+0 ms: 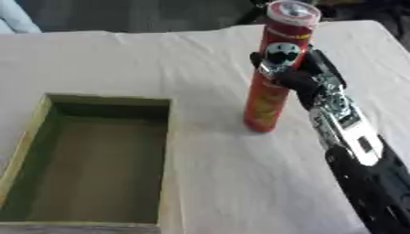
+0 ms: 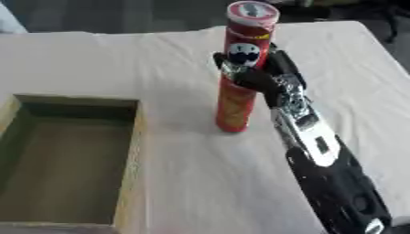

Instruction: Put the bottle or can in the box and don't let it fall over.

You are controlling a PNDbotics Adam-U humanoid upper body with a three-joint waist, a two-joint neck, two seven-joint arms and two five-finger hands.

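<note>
Left eye view: the right hand (image 1: 290,73) has its fingers curled round the middle of the tall red can (image 1: 275,68), which stands upright on the white cloth of the table (image 1: 200,55), well to the right of the box (image 1: 164,151) and level with its far half. The step in hand looks like the grasp before the carry. To do it well I would judge that the can should rise straight up before it travels, since it is tall and narrow and tips easily. It should then go leftward over the box wall with its base clear of the rim, come down flat on the box floor, and be released only once it stands on its own (a hold near the middle suits this, keeping the top from swinging). The left hand does not show.

Right eye view: the can (image 2: 240,68) is a slim tube, red down its length, with a yellow band and a cartoon face near the top and a pale lid that catches the light. The box (image 2: 132,151) to its left is open-topped, with light wooden walls, a dull greenish-brown inside and nothing in it. The right hand (image 2: 258,75) wraps the can from the front and to the right, its dark forearm running off toward the lower right.
</note>
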